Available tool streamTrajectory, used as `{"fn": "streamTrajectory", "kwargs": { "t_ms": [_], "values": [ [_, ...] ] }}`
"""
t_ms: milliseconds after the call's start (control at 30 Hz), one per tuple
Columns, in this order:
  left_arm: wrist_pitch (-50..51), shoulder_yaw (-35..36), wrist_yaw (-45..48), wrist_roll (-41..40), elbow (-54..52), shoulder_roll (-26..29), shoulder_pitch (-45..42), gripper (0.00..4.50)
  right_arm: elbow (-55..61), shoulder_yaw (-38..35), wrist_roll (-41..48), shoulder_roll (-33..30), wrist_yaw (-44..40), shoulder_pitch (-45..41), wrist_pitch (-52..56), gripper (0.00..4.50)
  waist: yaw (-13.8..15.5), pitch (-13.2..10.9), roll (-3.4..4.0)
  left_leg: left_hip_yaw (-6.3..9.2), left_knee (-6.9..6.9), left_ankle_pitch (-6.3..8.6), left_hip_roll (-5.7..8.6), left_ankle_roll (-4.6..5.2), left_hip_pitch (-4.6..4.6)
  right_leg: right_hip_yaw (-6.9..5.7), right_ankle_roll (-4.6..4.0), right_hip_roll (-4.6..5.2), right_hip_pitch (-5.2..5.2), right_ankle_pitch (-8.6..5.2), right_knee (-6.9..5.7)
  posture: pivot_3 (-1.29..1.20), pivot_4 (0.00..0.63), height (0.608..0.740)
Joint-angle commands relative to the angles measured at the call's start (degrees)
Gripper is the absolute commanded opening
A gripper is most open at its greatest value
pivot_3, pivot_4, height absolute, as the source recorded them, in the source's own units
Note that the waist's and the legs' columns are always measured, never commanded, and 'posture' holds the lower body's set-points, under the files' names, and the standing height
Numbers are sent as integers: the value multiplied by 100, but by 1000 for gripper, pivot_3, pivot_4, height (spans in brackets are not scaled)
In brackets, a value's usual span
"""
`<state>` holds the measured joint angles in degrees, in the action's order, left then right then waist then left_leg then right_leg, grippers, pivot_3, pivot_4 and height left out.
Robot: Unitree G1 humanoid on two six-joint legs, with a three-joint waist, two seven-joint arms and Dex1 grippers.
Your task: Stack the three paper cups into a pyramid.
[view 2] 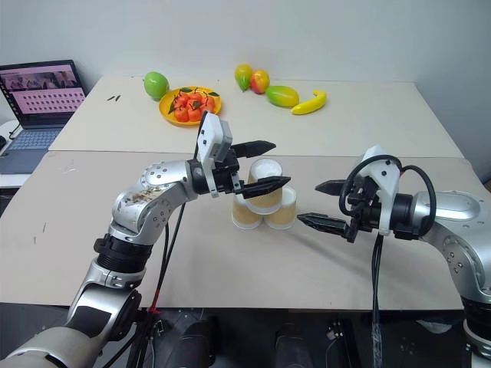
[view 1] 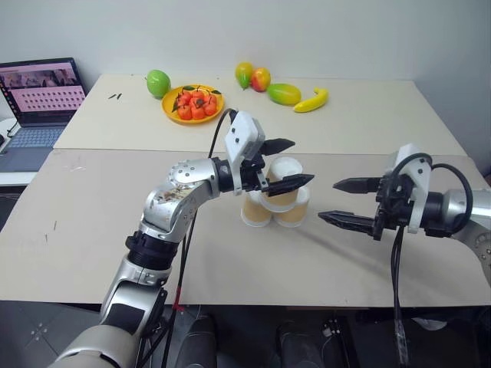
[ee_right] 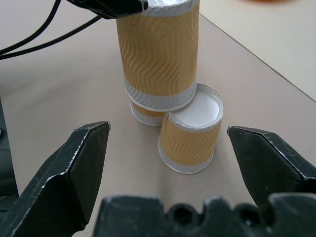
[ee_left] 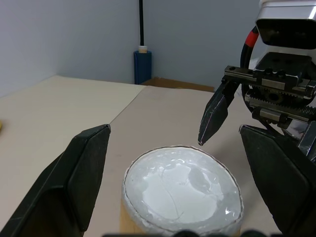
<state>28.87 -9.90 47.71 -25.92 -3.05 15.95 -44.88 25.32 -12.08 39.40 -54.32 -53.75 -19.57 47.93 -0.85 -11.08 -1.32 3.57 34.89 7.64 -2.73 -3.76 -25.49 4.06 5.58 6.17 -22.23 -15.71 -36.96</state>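
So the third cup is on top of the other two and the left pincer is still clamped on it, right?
Not clamped. The left pincer stands open, its fingers apart on either side of the top cup, as the left wrist view shows. That cup does sit on the two lower cups.

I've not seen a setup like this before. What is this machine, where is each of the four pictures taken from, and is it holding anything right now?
It is a humanoid robot with two arms. Two pictures look down from its head; the other two come from a camera on each wrist. On the table three paper cups stand upside down as a pyramid: two side by side, one on top. The left gripper stands open around the top cup, holding nothing. The right gripper waits open beside the stack. At the back lie a plate of fruit, a banana and a laptop.
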Motion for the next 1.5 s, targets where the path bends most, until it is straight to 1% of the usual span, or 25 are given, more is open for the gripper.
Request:
{"fn": "streamTrajectory", "kwargs": {
  "t_ms": [33, 400, 500, 533, 567, 633, 700, 800, 867, 900, 967, 1000, 1067, 1133, 1233, 1300, 1367, 1500],
  "values": [
    [-12, 145, -65, -85, -314, -65, -176, 4471, 44, -92, -1, -86, -28, -137, -168, 4500, 1, 0, 0, 0, 0, 0, 0, 0, 0, 0, 0, 0, 0, 0, 0, 0, 150, 732],
    [-84, 443, -194, -255, -234, -249, -489, 4471, -85, -36, -85, -98, -122, -171, -257, 4500, 1, 0, 0, 0, 1, 0, 0, 0, 0, 0, 0, 0, 0, 0, 0, 0, 150, 732],
    [-252, 909, -491, -331, -45, -281, -991, 4471, -190, -64, -151, -116, -134, -199, -325, 4500, 2, -1, -1, 0, 3, 0, 0, 0, -1, -1, 1, 0, 0, 0, 0, 0, 150, 732],
    [-327, 1124, -667, -316, 71, -252, -1165, 4471, -238, -114, -187, -148, -148, -174, -361, 4500, 2, -1, -1, 0, 4, 0, 0, 0, -2, -1, 1, 0, -1, 1, -1, 0, 150, 732],
    [-253, 1441, -859, -504, 195, -242, -1339, 4471, -310, -200, -213, -193, -188, -137, -414, 4500, 2, -1, -1, 1, 4, 0, 0, 0, -1, -1, 2, 0, 0, 1, 0, 0, 150, 732],
    [-63, 2091, -1193, -843, 507, -38, -1703, 4471, -523, -452, -196, -307, -315, -92, -483, 4500, -11, -1, -1, 0, 3, 0, 0, 0, -1, -1, 2, 0, -1, 0, 1, 0, 150, 732],
    [363, 2505, -1277, -1104, 753, 384, -1934, 4471, -754, -679, -175, -412, -489, -67, -602, 4500, -40, 0, 0, 0, 0, 0, 0, 1, 0, 0, 3, 0, -1, 0, 1, 0, 150, 732],
    [916, 2706, -1259, -1461, 850, 736, -1998, 4471, -930, -817, -119, -456, -616, -57, -688, 4500, -86, 0, 0, 0, -6, 1, 0, 2, 5, 2, 3, 0, -2, -1, -3, 0, 150, 732],
    [1702, 2389, -691, -1625, 148, 1534, -1323, 4471, -1030, -973, -18, -471, -820, 35, -741, 4500, -91, 0, -1, 1, -4, 1, 0, 2, 4, -1, 3, 0, 0, -1, -4, 0, 150, 732],
    [1914, 2308, -413, -1719, -419, 1904, -677, 4471, -1017, -1027, 8, -443, -913, 119, -803, 4500, -111, 1, 2, 1, -3, 1, 0, 1, 3, 0, 3, 0, 0, 0, -3, 0, 150, 732],
    [2062, 2228, -204, -1815, -1144, 2336, 205, 4471, -979, -1053, 8, -394, -979, 222, -893, 4500, -148, 2, 4, -3, -17, 2, 0, 2, 9, 5, 4, 2, 2, -1, 0, 0, 150, 732],
    [1932, 2109, -145, -1623, -1588, 2571, 827, 4471, -915, -1015, 20, -361, -927, 291, -838, 4500, -157, 2, 4, -3, -16, 2, -2, 2, 14, 5, 0, 2, 4, -4, -4, 0, 150, 732],
    [1681, 2116, -149, -1372, -2173, 2749, 1916, 4471, -670, -881, 1, -335, -918, 614, -745, 4500, -167, 2, 3, -3, -16, 1, -3, 1, 10, 2, -3, 2, -4, -4, -10, 0, 150, 732],
    [1444, 2139, -216, -1198, -2398, 2780, 2453, 4471, -592, -784, -170, -326, -909, 921, -841, 4500, -136, 0, -2, -4, -15, 3, -5, 2, 14, 3, -5, 2, 1, -4, -9, 0, 150, 732],
    [1182, 2154, -370, -1005, -2611, 2677, 2964, 4471, -614, -802, -311, -219, -819, 1243, -1024, 4500, -3, 0, -2, -3, 0, 1, -5, 0, 13, -2, -7, 2, 2, -1, -10, 0, 150, 732],
    [982, 2106, -425, -840, -2647, 2638, 3196, 4471, -619, -839, -354, -127, -744, 1340, -1112, 4500, 9, 1, -3, -10, 11, -2, -5, -5, 14, 4, -4, 2, 10, 0, -1, 0, 150, 732],
    [787, 2034, -479, -702, -2622, 2571, 3305, 4471, -634, -841, -421, -33, -630, 1369, -1213, 4500, 7, 2, -4, -11, 13, -4, -6, -6, 14, 6, -4, 2, 11, 0, 2, 0, 150, 732],
    [473, 1921, -739, -419, -2365, 2301, 3114, 4471, -645, -774, -543, 236, -328, 1283, -1421, 4500, 9, 3, -5, -11, 11, -9, -7, -3, 14, 6, 2, 2, 8, 5, -1, 0, 150, 732]
  ]
}}
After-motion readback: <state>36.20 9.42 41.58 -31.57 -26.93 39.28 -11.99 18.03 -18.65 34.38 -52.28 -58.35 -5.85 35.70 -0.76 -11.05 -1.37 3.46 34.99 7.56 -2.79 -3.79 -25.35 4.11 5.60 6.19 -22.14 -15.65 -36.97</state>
